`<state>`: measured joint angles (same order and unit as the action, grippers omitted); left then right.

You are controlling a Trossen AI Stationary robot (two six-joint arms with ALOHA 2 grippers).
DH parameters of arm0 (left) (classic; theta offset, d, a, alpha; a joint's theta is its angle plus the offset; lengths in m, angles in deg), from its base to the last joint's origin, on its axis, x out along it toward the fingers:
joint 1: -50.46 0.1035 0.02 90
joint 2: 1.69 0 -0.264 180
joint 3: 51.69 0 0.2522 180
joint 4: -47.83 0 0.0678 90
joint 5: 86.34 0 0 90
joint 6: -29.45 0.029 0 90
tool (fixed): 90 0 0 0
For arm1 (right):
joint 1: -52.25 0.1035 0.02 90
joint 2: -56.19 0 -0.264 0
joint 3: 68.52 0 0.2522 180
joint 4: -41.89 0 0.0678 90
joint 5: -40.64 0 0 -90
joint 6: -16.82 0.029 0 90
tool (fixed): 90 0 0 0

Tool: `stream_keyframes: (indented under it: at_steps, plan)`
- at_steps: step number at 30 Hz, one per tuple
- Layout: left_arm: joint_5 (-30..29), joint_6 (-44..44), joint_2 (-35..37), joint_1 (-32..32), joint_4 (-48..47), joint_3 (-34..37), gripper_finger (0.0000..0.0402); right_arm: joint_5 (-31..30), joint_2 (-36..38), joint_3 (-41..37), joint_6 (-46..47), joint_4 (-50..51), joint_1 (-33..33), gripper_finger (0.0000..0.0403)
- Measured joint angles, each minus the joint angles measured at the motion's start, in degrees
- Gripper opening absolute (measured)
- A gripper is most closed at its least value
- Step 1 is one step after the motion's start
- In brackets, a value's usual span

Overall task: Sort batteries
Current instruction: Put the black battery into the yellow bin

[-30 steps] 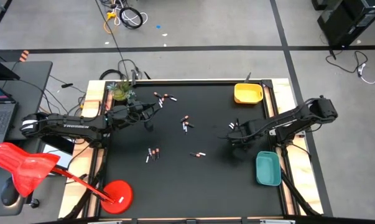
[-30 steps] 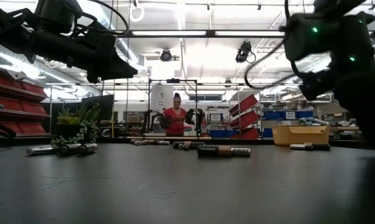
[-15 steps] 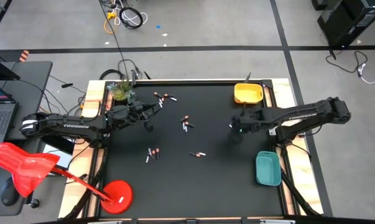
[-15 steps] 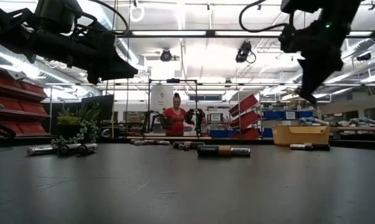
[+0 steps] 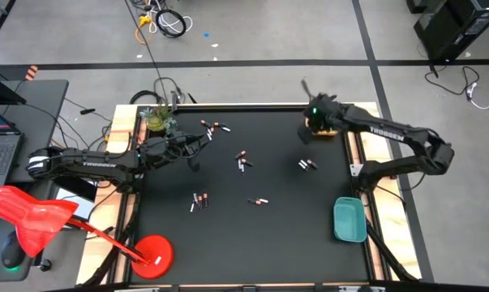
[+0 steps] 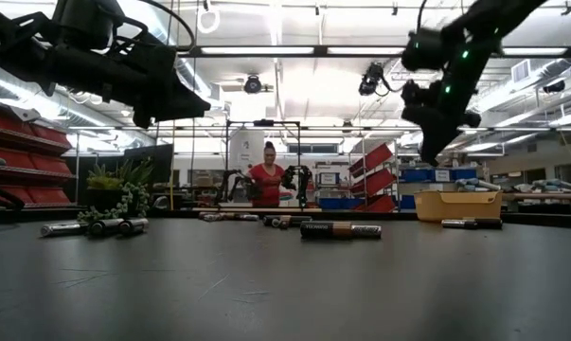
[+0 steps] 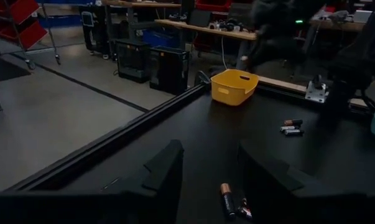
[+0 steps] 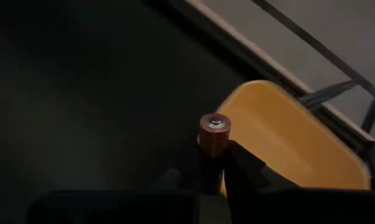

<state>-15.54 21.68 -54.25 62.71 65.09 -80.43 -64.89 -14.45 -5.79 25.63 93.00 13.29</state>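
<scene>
Evidently right gripper (image 8: 215,163) clamps a copper-top battery (image 8: 213,132) end-up over yellow tray (image 8: 287,146) for dropping; left gripper (image 7: 209,177) hovers parted.

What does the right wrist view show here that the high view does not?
Only the right wrist view shows the battery clamped between the right gripper's fingers, copper end out. Only the high view shows the teal tray, the loose batteries scattered over the table and the left gripper, open over the table's left side. Both show the yellow tray at the right gripper.
</scene>
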Motion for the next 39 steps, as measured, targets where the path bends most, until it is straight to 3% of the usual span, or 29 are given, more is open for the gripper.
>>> stream_keyframes:
  at_steps: [6, 11, 16, 21, 24, 29, 33, 39]
  plan:
    - [-0.7, 1.2, 0.0, 0.0, 0.0, 0.0, 0.0156, 3.2, -6.4, 0.0, -2.3, -2.7, -9.3, 0.0053]
    - [-0.8, 1.3, 0.0, 0.0, 0.0, 0.0, 0.0156, 3.2, -11.6, 0.0, -5.9, -3.1, -11.1, 0.013]
    - [-0.9, 1.3, 0.0, 0.0, -0.1, 0.0, 0.0156, 3.2, -10.2, 0.0, -7.3, -2.9, -10.1, 0.0202]
    - [-0.9, 1.4, 0.0, 0.0, -0.1, 0.0, 0.0156, 2.7, -1.8, 0.0, -7.6, -2.2, -4.7, 0.0209]
    - [-0.9, 1.5, 0.0, 0.0, -0.1, 0.0, 0.0156, 6.4, 3.3, -0.9, -6.1, 0.5, 0.7, 0.0195]
    - [-0.9, 1.8, 0.0, 0.0, 0.0, 0.0, 0.0156, 8.2, 9.2, -10.5, 2.3, 2.0, 11.1, 0.0169]
    - [-0.9, 2.4, 0.0, 0.0, 1.1, 0.0, 0.0156, 9.2, 11.0, -16.2, 8.6, 1.6, 17.7, 0.0153]
    - [0.7, 1.7, 0.0, 0.0, 0.9, 0.0, 0.0156, 7.7, 9.6, -15.4, 15.7, 0.4, 22.4, 0.0146]
